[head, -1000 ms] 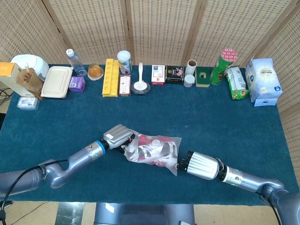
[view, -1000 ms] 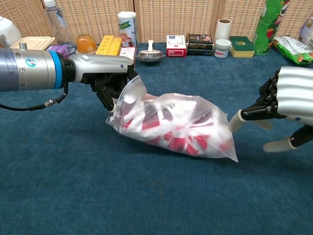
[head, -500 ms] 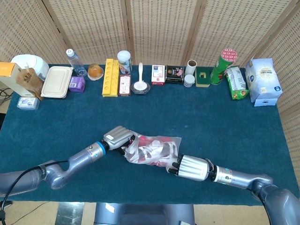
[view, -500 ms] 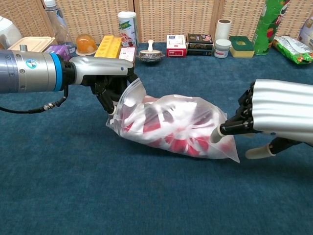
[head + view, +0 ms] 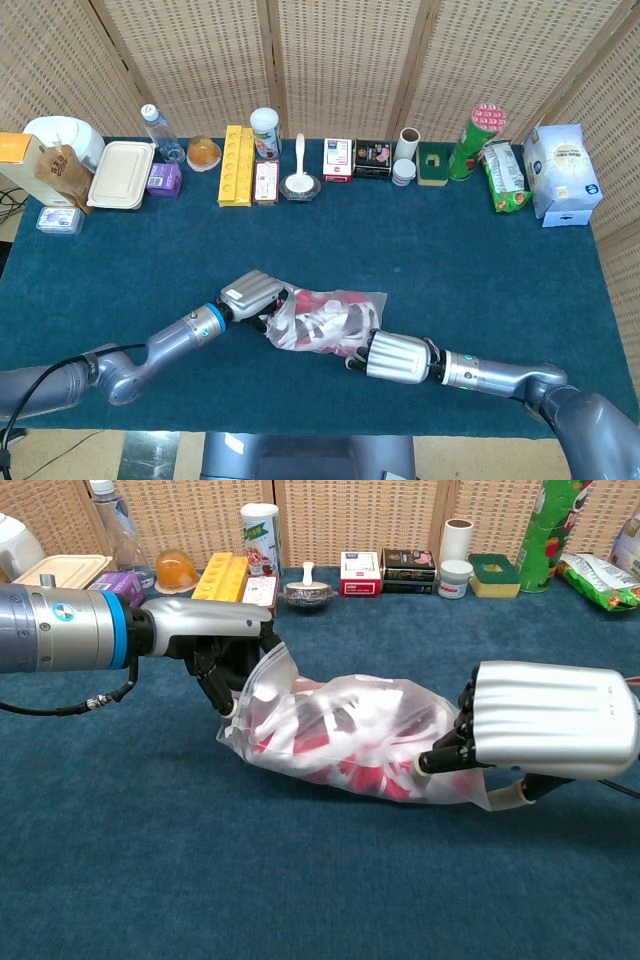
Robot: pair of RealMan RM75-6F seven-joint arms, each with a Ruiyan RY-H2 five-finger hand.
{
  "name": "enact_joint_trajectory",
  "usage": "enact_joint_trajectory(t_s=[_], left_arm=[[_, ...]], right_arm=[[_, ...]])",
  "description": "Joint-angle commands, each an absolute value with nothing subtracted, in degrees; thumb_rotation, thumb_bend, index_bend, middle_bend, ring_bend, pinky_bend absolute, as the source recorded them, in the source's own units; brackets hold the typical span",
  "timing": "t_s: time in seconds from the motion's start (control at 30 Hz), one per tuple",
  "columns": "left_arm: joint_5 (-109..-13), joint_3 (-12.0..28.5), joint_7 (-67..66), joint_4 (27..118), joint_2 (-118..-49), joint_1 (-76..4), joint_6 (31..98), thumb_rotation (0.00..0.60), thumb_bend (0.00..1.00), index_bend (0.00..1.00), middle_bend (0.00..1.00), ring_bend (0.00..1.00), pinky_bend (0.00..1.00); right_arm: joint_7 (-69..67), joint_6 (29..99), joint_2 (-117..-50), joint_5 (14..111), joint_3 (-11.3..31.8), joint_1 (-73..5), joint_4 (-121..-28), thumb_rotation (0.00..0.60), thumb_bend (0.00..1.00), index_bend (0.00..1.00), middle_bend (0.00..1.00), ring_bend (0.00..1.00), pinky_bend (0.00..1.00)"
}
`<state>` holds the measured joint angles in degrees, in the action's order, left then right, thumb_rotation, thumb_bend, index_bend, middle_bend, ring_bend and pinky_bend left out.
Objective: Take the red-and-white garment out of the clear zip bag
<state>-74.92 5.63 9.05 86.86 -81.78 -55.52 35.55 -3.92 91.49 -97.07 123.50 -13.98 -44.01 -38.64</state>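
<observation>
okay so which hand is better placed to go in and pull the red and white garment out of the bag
Probably the left hand: it grips the clear zip bag at its raised mouth end. The right hand presses the far closed corner, better suited to anchoring.

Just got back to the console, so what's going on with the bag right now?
The left hand grips one end of the clear zip bag, which lies on the blue table. The right hand is at the opposite end, fingers against the plastic. The red-and-white garment is inside the bag, nothing pulled out.
</observation>
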Motion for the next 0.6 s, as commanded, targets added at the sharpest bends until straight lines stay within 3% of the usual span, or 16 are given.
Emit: enact_joint_trajectory(t_s=[0.03,0.23,0.6], left_arm=[[-74.96,5.60,9.31,86.64,-81.81,-55.45,35.49,0.600,0.45,0.86,1.00,1.00,1.00],[-75.26,5.53,9.77,86.26,-81.96,-55.42,35.33,0.600,0.45,0.86,1.00,1.00,1.00],[-75.55,5.59,10.31,85.90,-82.06,-55.40,35.24,0.600,0.45,0.86,1.00,1.00,1.00]], right_arm=[[-3.82,91.18,-96.93,123.24,-14.12,-44.32,-39.20,0.600,0.12,0.41,0.73,0.94,0.93],[-3.67,90.67,-96.28,122.70,-14.51,-44.32,-39.68,0.598,0.22,0.42,0.73,0.94,0.94],[-2.92,91.45,-94.01,121.88,-14.77,-43.89,-40.73,0.597,0.21,0.42,0.73,0.95,0.95]])
